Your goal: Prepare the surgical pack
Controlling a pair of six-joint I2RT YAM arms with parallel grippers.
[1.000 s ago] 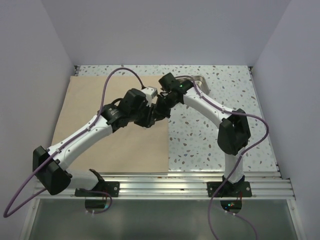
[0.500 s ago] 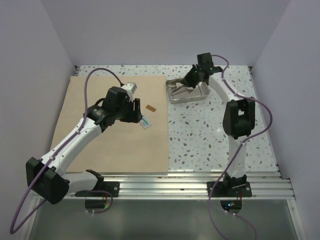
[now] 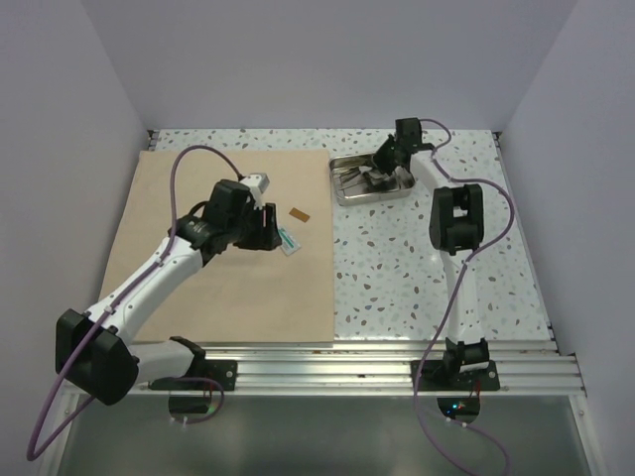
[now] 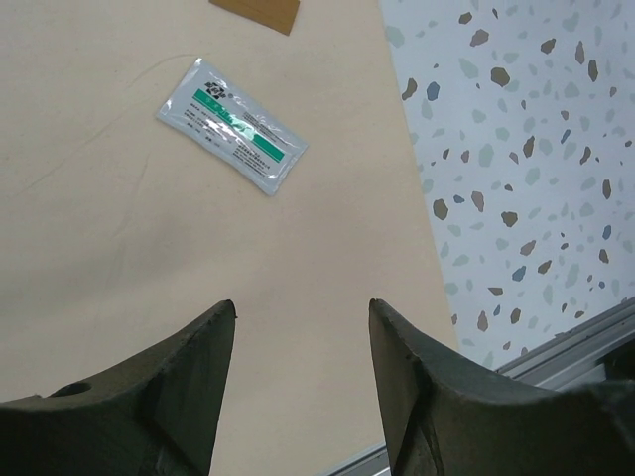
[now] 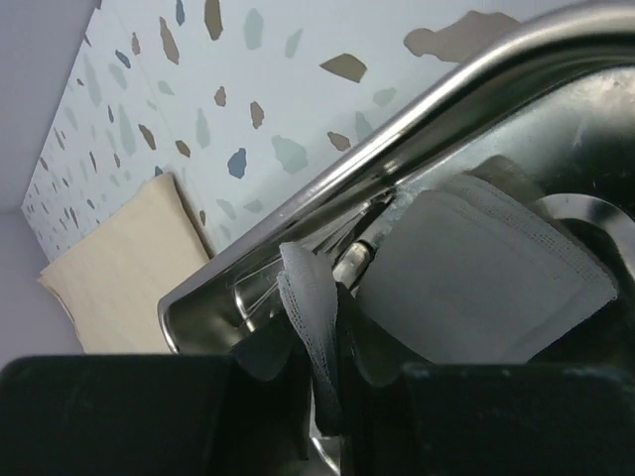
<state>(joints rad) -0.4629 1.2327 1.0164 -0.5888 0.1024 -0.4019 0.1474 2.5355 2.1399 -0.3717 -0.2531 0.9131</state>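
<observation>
The tan wrap sheet (image 3: 198,288) lies flat on the left of the table. A white-and-green packet (image 3: 288,241) and a small brown piece (image 3: 299,214) rest near its right edge. My left gripper (image 3: 270,230) hovers open just left of the packet, nothing between its fingers. In the left wrist view the packet (image 4: 231,124) lies ahead of the open gripper (image 4: 303,305) on the sheet (image 4: 149,248). The steel tray (image 3: 337,188) sits at the back. My right gripper (image 3: 382,164) is down inside it. The right wrist view shows the gripper (image 5: 317,347) shut on a fold of white gauze (image 5: 316,297), beside a gauze pad (image 5: 476,278).
Thin metal instruments (image 3: 357,178) lie in the tray, under its rim (image 5: 397,149). The speckled tabletop (image 3: 417,258) spreads right of the sheet. An aluminium rail (image 3: 327,362) runs along the near edge, and walls close in the left, back and right.
The two arms have parted from the middle. The left gripper opened and drew back left, leaving the packet on the sheet. The right arm swung back into the tray and pinches gauze.
</observation>
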